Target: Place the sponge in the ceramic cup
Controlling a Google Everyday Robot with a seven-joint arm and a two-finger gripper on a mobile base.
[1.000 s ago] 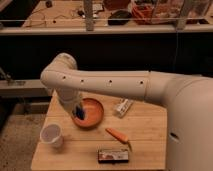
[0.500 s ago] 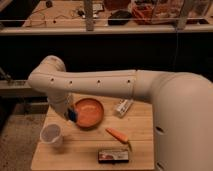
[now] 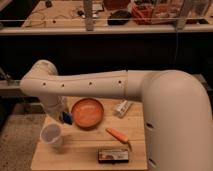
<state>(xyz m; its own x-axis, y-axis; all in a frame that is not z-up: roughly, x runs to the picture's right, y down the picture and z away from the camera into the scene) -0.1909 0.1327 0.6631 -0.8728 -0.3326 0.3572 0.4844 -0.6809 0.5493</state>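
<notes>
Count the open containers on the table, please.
2. The white cup sits near the table's front left corner; the orange bowl is behind it, to the right. The gripper, carrying the blue sponge, hangs between them. The arm could hide another.

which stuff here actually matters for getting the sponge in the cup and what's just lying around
For the job:
- sponge, held in the gripper, which hangs between cup and bowl
- ceramic cup, at the table's left edge

Just lying about:
- orange bowl
- carrot
- dark box
- white packet
</notes>
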